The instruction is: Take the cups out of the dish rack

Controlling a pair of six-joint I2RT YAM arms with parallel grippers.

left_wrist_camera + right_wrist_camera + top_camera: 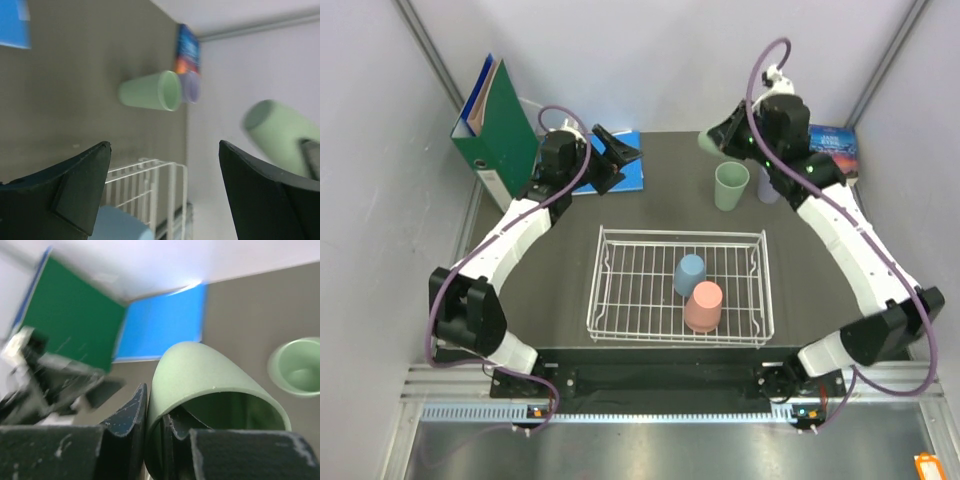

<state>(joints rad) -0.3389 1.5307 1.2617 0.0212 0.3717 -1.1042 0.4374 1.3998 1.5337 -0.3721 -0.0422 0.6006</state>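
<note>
Standing green cup hiding part of lavender cup (pixel 769 190), raised green cup (pixel 277 131) blurred, probable blue cup (pixel 120 226) cropped at bottom edge.

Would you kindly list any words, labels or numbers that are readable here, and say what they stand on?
None can be read.
The book cover carries print, but it is too small and blurred to read.
The binder shows no legible label.

Dish rack (pixel 682 232) central, near cup (pixel 703 306) and far cup (pixel 689 274) in its right half, outer cup (pixel 731 186) behind its right corner
</note>
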